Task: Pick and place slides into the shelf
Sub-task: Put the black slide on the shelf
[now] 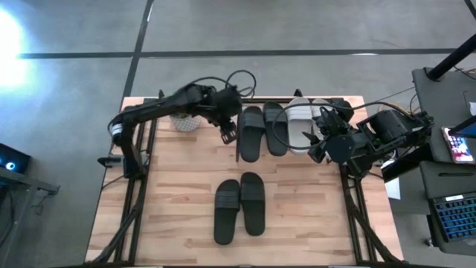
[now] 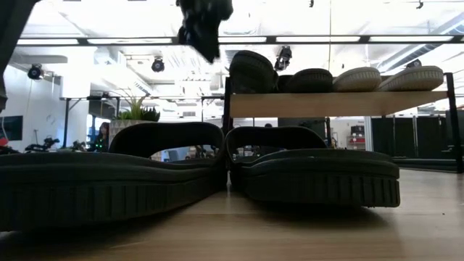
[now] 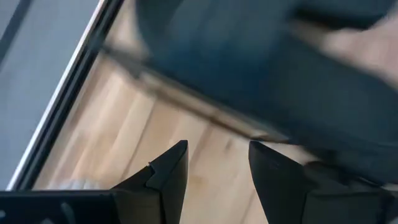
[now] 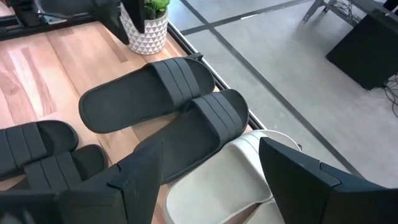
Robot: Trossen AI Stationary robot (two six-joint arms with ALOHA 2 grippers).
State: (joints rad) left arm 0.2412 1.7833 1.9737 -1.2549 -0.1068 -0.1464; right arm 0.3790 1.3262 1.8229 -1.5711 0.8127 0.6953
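Pale wooden tabletop (image 1: 186, 179) carries one black pair of slides (image 1: 240, 206) near its front, lying side by side. At the back, the shelf (image 2: 337, 104) holds another black pair (image 1: 262, 129) and the light grey pair (image 1: 309, 121) on its board top. My left gripper (image 1: 228, 134) hovers just beside that black pair, fingers parted and empty. My right gripper (image 1: 318, 143) hangs partly open by the grey pair, holding nothing.

Black slides (image 1: 251, 132), light grey slides (image 1: 300, 121), triangle-patterned white pot (image 4: 145, 28).
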